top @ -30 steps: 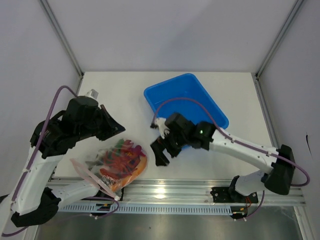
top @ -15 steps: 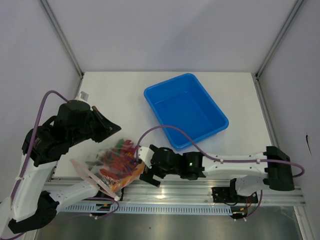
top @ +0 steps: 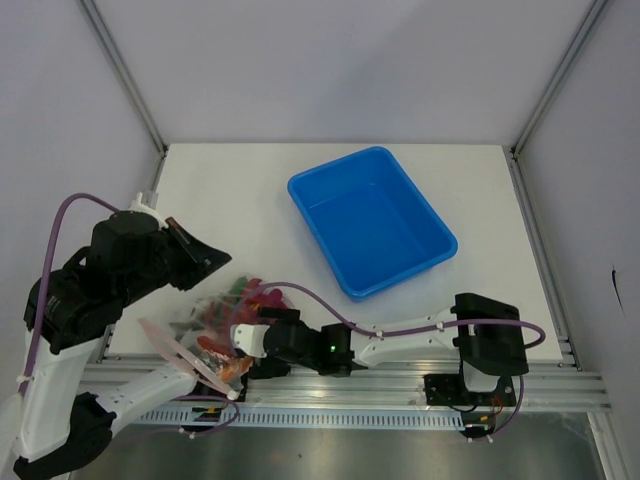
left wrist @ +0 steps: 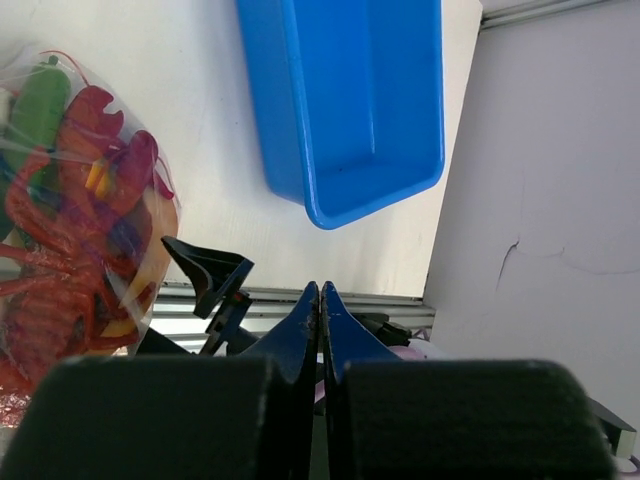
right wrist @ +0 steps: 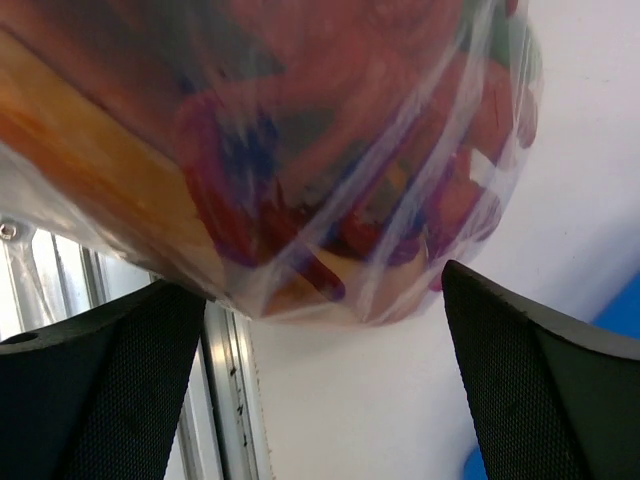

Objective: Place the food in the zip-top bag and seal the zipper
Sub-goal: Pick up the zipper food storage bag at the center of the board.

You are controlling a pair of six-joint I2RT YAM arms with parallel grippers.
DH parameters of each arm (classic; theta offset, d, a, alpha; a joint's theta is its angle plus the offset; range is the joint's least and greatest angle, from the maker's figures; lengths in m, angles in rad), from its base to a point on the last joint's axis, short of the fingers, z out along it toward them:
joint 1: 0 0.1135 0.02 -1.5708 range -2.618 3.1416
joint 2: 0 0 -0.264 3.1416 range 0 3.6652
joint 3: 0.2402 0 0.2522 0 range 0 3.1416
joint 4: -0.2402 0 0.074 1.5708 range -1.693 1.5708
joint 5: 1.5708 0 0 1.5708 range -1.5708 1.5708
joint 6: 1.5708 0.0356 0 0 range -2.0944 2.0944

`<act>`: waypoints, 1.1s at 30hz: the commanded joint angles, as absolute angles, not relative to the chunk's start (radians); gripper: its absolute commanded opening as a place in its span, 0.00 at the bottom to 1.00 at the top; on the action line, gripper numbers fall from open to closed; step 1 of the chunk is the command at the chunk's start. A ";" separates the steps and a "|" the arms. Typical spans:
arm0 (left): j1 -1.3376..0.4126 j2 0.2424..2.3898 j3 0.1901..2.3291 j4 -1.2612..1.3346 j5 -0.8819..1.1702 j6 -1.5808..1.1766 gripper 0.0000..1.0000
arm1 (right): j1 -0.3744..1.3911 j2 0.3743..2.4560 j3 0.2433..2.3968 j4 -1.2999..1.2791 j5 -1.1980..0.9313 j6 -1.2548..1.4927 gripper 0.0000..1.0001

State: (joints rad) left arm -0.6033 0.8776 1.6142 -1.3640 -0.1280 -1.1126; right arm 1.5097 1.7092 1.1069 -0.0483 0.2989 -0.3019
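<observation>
The right pincer (right wrist: 320, 285) is spread wide, one dark finger at each lower corner of its wrist view. The zip-top bag (top: 225, 322) bulges just in front of and between them; I cannot tell whether the pads touch the plastic. The food (left wrist: 85, 215) is inside the bag, a tangle of red pieces with a green one and some orange-yellow showing through the crinkled film.

The bag lies on the desk (top: 250, 190), well apart from the blue tub (top: 375, 215). It sits off the tub's left corner and closer to the arm bases, beside the metal rail. The zipper (top: 175, 348) runs along the bag's end farthest from the tub. Whether it is sealed cannot be told.

The left pincer (left wrist: 320, 290) is pressed closed with nothing between its fingers. It hangs above the desk on the far-left side of the bag, and it points toward the tub.
</observation>
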 commanded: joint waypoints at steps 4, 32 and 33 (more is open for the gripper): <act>-0.580 0.891 1.640 -1.537 -0.115 -1.062 0.01 | 1.517 1.787 1.166 0.156 0.368 -0.373 0.99; -0.540 0.845 1.732 -1.404 -0.167 -0.714 0.23 | 1.270 1.589 1.092 0.129 -0.047 -0.058 0.00; -0.540 0.832 1.720 -1.329 -0.126 -0.686 0.27 | 1.255 1.577 1.092 0.082 -0.081 -0.060 0.00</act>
State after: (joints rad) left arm -0.5476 0.8711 1.7393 -1.3575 -0.1505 -0.8078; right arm 1.2968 1.6627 1.0977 0.1555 0.0910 -0.1467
